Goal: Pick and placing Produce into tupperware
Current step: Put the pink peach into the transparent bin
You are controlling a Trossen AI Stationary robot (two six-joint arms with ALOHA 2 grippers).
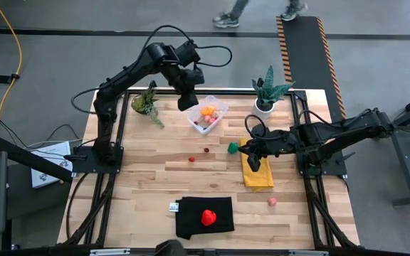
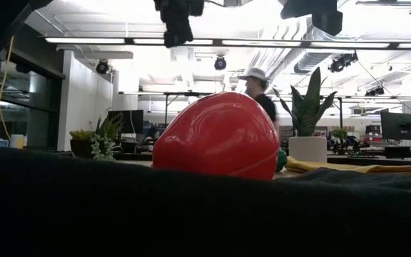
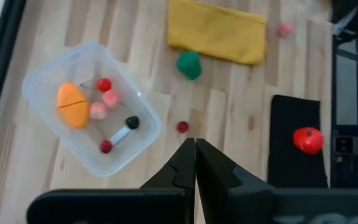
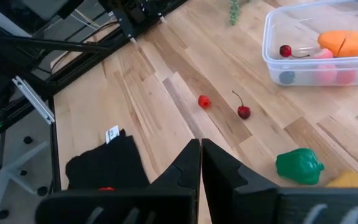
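The clear tupperware [image 1: 223, 107] stands at the table's far middle. It holds an orange piece [image 3: 72, 104], pink pieces [image 3: 104, 102], red berries [image 3: 104, 84] and a dark berry [image 3: 132, 122]. My left gripper [image 3: 196, 146] hangs shut and empty above the tub's far-left side. On the bare table lie a green piece [image 1: 233, 147], two small red berries [image 4: 243, 112] [image 4: 204, 101] and a pink piece [image 1: 272, 202]. A red strawberry [image 1: 208, 217] rests on a black cloth [image 1: 191, 213]. My right gripper [image 4: 200, 146] is shut and empty over a yellow cloth [image 1: 258, 174].
A leafy plant [image 1: 146, 103] lies at the far left, and a potted plant in a white pot [image 1: 265, 99] stands at the far right. A small white tag [image 1: 174, 208] sits beside the black cloth. A person walks in the room beyond the table.
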